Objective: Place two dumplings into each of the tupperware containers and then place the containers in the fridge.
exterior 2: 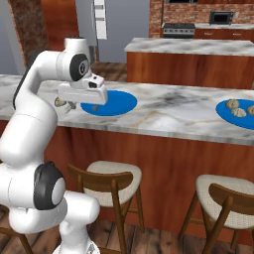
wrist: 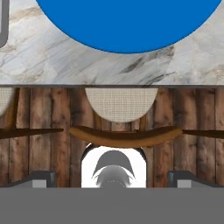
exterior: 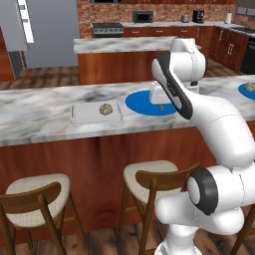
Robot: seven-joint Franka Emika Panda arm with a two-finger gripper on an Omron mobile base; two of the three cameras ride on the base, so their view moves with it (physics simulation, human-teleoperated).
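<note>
Dumpling (exterior: 105,109): lumpy, tan, wrinkled

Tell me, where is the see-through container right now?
The tupperware container sits on the marble counter, just left of the blue plate, with one dumpling inside.

One wrinkled tan dumpling (exterior: 105,109) sits inside a shallow pale tupperware container (exterior: 82,115); more dumplings (exterior 2: 236,108) lie well apart.

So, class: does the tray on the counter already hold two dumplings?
No, the tray holds just one dumpling, seen in the left base view.
</note>
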